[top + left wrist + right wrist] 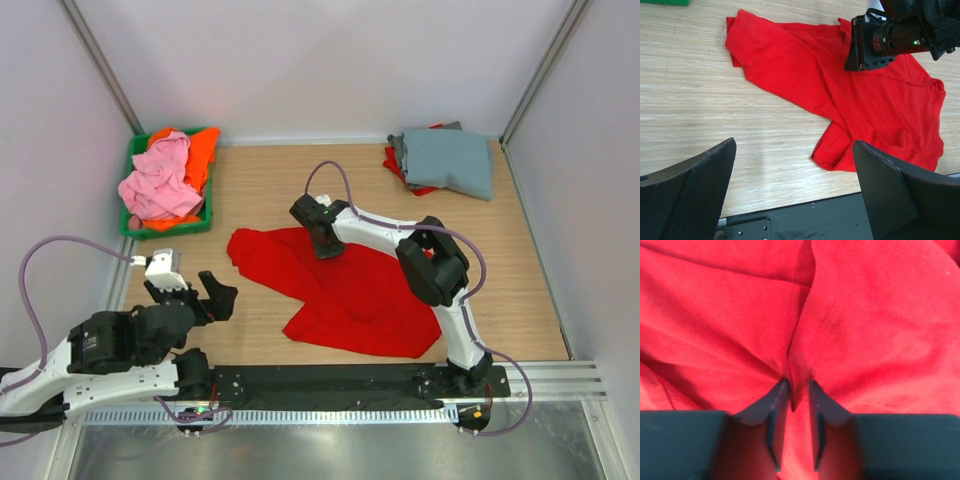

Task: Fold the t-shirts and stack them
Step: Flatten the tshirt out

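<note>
A bright red t-shirt (360, 290) lies crumpled and spread in the middle of the table. My right gripper (325, 243) is down on its upper middle part and is slightly open around a ridge of the red cloth (865, 315), which sits between the fingertips in the right wrist view, where the gripper (799, 390) is at the bottom centre. My left gripper (215, 295) is open and empty, above the bare table left of the shirt. In the left wrist view the left gripper (795, 190) looks towards the shirt (790, 65) and the right gripper (862, 47).
A folded grey-blue t-shirt (450, 160) lies at the back right on top of another red one (398, 165). A green bin (170, 228) at the back left holds a pink shirt (160, 185) and an orange shirt (202, 150). White walls close in the table.
</note>
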`<state>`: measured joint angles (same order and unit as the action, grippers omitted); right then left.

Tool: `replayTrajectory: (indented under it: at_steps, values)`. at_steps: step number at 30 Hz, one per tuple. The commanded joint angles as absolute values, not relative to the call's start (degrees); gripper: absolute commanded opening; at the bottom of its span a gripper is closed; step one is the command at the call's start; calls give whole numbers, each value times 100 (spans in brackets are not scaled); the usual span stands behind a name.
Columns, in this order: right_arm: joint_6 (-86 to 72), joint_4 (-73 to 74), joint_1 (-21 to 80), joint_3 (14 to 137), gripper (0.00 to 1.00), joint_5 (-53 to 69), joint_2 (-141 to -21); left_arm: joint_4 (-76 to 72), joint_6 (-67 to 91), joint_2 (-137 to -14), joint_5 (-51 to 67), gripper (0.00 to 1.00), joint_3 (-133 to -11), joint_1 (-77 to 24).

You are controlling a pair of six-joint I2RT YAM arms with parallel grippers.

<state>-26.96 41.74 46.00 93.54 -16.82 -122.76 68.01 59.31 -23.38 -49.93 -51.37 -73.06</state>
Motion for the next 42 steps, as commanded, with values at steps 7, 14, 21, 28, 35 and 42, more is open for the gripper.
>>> replayTrajectory:
  at_steps: [7, 14, 21, 28, 35, 42]
  values:
    - [-2663, 4333, 4570, 9255, 37, -1811, -11786, 6732, 5985, -2426, -5247, 100, -5150, -7330]
    - [-2663, 4298, 4535, 9264, 36, -1802, -11672, 6732, 5985, -2408, -5256, 100, -5142, -7339]
    - [-2646, 4280, 4474, 9211, 33, -1670, -11689, 6741, 5985, -2426, -5265, 100, -5150, -7339]
    - [-2690, 4166, 4465, 9176, 34, -1591, -11575, 6732, 5985, -2417, -5273, 100, -5142, -7348]
    - [-2672, 4201, 4438, 9237, 34, -1608, -11531, 6741, 5985, -2461, -5273, 100, -5150, -7348]
    - [-2681, 4157, 4421, 9176, 35, -1582, -11452, 6741, 5994, -2478, -5282, 100, -5150, -7356]
